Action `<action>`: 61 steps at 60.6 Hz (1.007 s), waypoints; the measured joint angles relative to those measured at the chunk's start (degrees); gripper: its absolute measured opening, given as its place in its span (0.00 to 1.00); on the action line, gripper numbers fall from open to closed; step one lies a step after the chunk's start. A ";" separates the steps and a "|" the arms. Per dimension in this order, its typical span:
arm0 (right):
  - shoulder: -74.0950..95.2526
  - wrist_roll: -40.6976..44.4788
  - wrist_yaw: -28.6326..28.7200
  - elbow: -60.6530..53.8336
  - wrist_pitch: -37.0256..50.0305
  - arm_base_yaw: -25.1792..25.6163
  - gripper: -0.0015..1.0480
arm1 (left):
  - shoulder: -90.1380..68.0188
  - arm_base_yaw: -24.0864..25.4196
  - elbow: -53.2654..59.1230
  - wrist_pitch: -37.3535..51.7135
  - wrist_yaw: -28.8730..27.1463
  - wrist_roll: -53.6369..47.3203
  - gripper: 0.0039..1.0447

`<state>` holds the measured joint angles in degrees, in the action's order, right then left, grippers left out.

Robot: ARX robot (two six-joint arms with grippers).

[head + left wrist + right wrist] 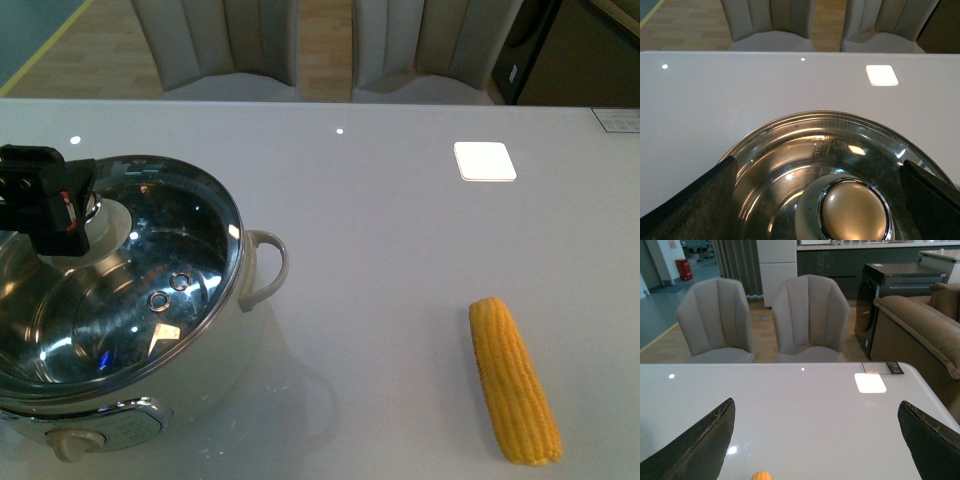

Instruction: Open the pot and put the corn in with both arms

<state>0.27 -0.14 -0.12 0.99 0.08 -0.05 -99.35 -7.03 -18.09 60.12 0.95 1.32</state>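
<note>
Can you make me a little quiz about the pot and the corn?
1. True or false: the corn is inside the pot.
2. What covers the pot? A) a glass lid B) a towel C) a plate
3. Fill in the word: the left claw is open at the lid's round ____.

Key: 1 false, it lies on the table. 2 A. 3 knob.
</note>
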 joint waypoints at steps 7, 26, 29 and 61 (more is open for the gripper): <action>0.00 0.00 0.00 0.00 0.00 0.00 0.91 | -4.33 -0.22 -1.09 2.32 0.17 -0.07 0.93; 0.00 0.00 0.00 0.00 0.00 0.00 0.91 | -14.67 0.07 -6.34 5.57 0.17 -1.53 0.93; 0.00 0.00 0.00 0.00 0.00 0.00 0.91 | -15.41 -0.11 -6.99 5.57 0.15 -1.51 0.93; 0.00 0.00 0.00 0.00 0.00 0.00 0.91 | -16.33 -1.73 -7.78 5.77 -1.09 -1.75 0.69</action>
<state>0.27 -0.14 -0.12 0.99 0.08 -0.05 -115.68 -8.75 -25.87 65.89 -0.14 -0.43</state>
